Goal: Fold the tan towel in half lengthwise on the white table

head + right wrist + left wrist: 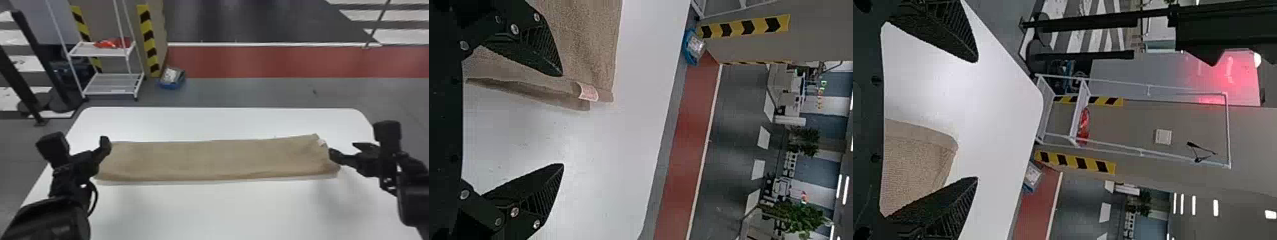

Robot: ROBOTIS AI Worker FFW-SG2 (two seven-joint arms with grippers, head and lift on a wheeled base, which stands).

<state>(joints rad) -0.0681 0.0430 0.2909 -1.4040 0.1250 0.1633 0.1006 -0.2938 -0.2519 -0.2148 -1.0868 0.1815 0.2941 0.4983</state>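
Towel lies between left gripper and right gripper

**Nubby cloth towel on a smooth desk**

The towel looks matt and coarse; the desk has a soft sheen. The left claw and right claw are dull black with ridged fingers, the right bearing shiny metal screws.
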